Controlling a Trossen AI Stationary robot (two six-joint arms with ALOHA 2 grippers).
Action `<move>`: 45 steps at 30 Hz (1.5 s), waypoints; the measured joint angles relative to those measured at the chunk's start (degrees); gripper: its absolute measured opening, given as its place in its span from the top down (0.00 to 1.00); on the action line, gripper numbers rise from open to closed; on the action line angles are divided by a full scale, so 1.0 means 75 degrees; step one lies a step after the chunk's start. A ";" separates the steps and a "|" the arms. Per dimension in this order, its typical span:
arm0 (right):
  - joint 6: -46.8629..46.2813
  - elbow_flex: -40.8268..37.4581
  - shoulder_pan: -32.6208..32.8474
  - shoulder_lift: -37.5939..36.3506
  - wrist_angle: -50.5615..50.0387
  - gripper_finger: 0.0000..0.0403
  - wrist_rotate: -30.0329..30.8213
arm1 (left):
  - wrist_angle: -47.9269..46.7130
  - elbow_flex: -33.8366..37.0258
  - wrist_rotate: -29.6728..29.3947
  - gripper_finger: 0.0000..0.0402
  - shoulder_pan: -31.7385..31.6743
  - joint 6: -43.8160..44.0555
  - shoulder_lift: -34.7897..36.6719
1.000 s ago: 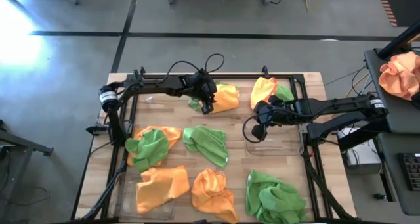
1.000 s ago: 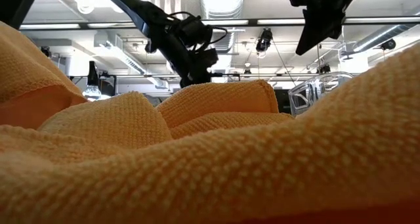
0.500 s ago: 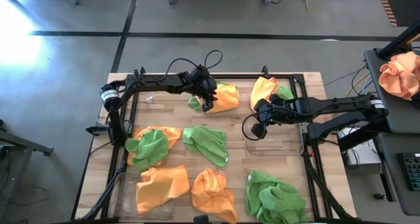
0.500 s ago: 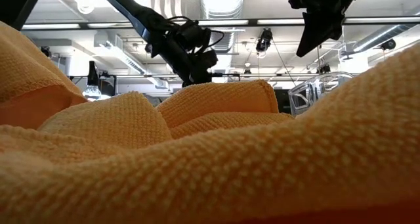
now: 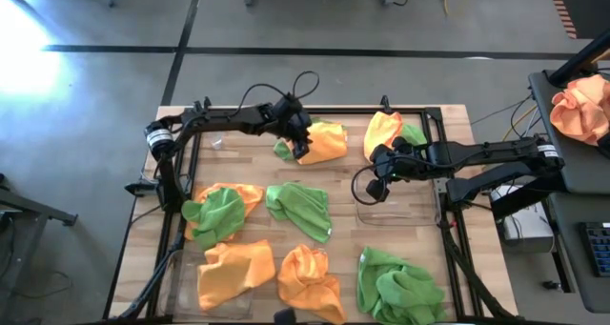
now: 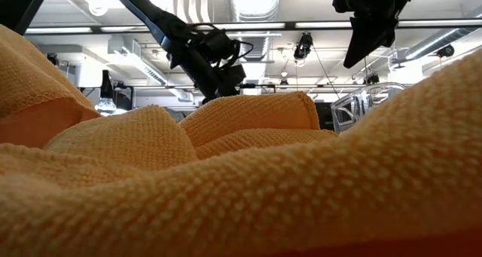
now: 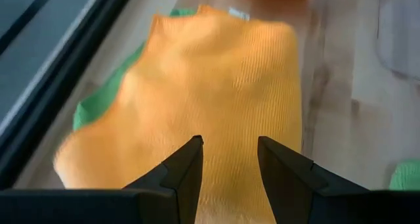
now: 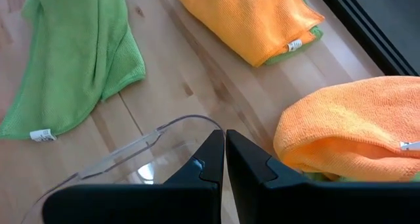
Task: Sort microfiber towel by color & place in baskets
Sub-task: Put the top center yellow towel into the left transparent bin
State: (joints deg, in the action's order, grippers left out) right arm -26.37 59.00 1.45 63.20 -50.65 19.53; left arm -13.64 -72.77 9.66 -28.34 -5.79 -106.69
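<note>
From above, the left gripper [image 5: 301, 146] has crept a little further back over the orange towel [image 5: 326, 141] at the table's far edge, while the right gripper [image 5: 373, 184] has not moved from above the clear basket [image 5: 393, 213]. In the low view the left arm has swung slightly toward the orange folds. The left wrist view shows its fingers [image 7: 186, 168] apart just above that orange towel, nothing gripped yet; the right wrist view shows fingers pressed together, empty, so a pick looks imminent.

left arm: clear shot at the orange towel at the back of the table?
Probably yes. The left gripper hangs open right over that orange towel, nothing between them; only a green towel peeks from underneath.
</note>
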 joint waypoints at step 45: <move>-0.0003 0.0000 0.0000 0.0000 0.0052 0.97 -0.0026 | 0.1753 0.1580 0.0194 0.66 -0.0083 0.0651 0.0000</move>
State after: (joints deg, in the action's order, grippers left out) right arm -26.39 59.00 1.45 63.20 -50.27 19.33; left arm -0.50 -60.93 11.11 -28.96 -0.91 -106.69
